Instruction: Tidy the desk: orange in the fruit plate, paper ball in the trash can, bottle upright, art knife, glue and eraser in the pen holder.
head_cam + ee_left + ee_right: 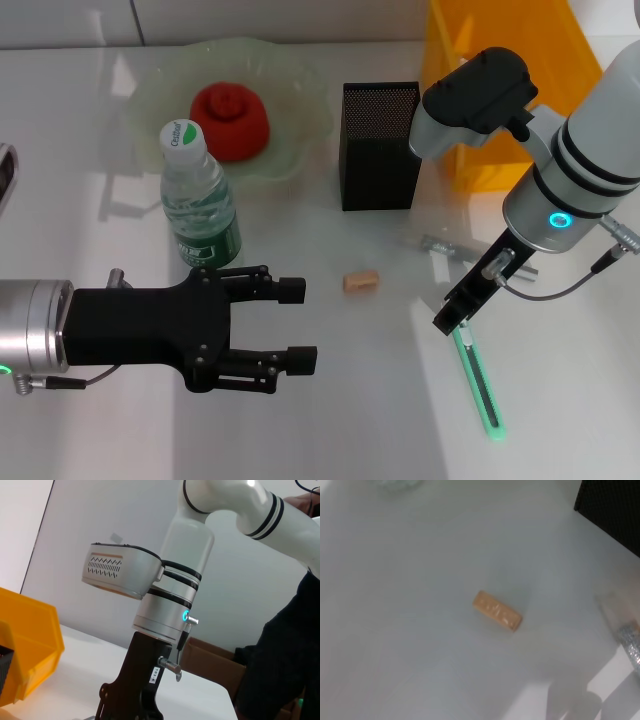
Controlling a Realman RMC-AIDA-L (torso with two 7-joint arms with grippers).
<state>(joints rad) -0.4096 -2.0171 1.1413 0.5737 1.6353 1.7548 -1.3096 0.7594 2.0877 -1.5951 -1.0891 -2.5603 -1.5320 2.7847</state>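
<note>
The reddish orange (230, 120) lies in the green glass fruit plate (300, 90). In front of the plate the bottle (200, 200) stands upright. A tan eraser (360, 283) (497, 611) lies on the table between the two grippers. Behind it stands the black mesh pen holder (380, 145). The green art knife (478, 380) lies flat at the front right, and my right gripper (450, 318) hangs right at its far end. My left gripper (295, 325) is open at the front left, pointing toward the eraser. A silvery stick (436, 243) (630, 645), perhaps the glue, lies near the right arm. The paper ball is out of view.
A yellow bin (500, 70) (30, 640) stands at the back right, beside the pen holder (615, 505). The right arm's white body (175, 595) fills the left wrist view, and a cardboard box (215, 665) sits behind it.
</note>
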